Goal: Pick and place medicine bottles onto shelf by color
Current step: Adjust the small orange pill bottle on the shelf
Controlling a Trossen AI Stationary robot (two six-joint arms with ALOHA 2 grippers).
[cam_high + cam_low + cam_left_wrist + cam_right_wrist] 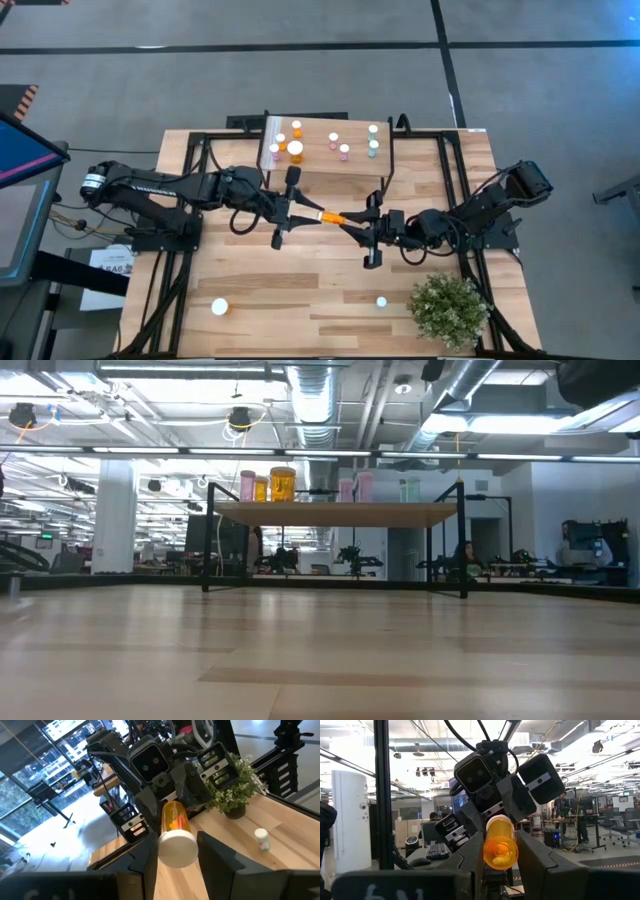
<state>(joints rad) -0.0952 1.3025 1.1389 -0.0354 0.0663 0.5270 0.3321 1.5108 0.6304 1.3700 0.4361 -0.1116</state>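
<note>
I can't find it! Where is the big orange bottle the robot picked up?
The orange bottle hangs mid-table in the high view, lying sideways between the left gripper and the right gripper, just in front of the shelf.

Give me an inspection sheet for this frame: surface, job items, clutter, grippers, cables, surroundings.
Surface: wooden tabletop, bare in the middle.
Job's things: shelf carries orange, pink and teal bottles grouped by colour except for one pink bottle beside the orange ones; one orange bottle is held in the air between both arms; a white-capped bottle and a small teal bottle stand on the near side of the table.
Clutter: potted plant at the table's right near corner.
Grippers: left gripper at the bottle's cap end, right gripper at its base end, both closed on it.
Cables: loose wires by the left arm's base.
Surroundings: open office hall; people at desks far behind.
</note>
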